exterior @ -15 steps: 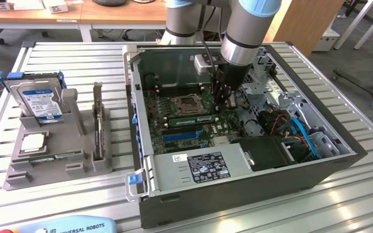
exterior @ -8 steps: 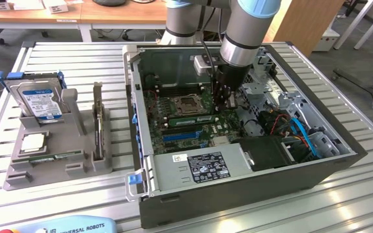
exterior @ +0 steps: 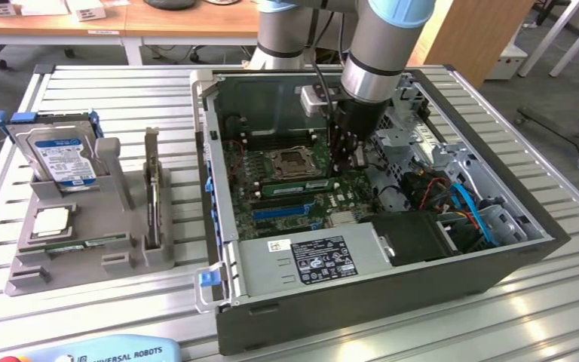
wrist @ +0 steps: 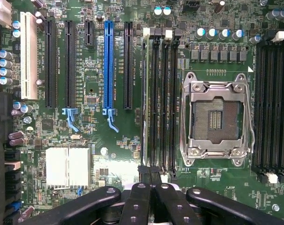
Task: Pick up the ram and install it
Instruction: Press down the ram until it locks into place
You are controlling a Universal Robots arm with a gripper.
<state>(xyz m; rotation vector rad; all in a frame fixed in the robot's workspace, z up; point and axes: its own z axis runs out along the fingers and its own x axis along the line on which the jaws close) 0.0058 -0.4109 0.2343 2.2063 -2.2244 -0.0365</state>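
Gripper (wrist: 151, 180) clenched over the memory slots (wrist: 158, 101), apparently pressing the ram (wrist: 145, 98) into the outermost one. Risks half-seating or bending it if pushed down tilted

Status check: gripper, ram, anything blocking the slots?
Gripper shut, down over the memory slots beside the CPU socket. Ram stands edge-on in the outermost slot. Nothing seen blocking.

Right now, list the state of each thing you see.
pincer, shut, over the memory slots' end.
ram, standing in a slot beside the socket.
processor socket, empty, frame down.
computer case, side open.
hard drive, upright in its holder.
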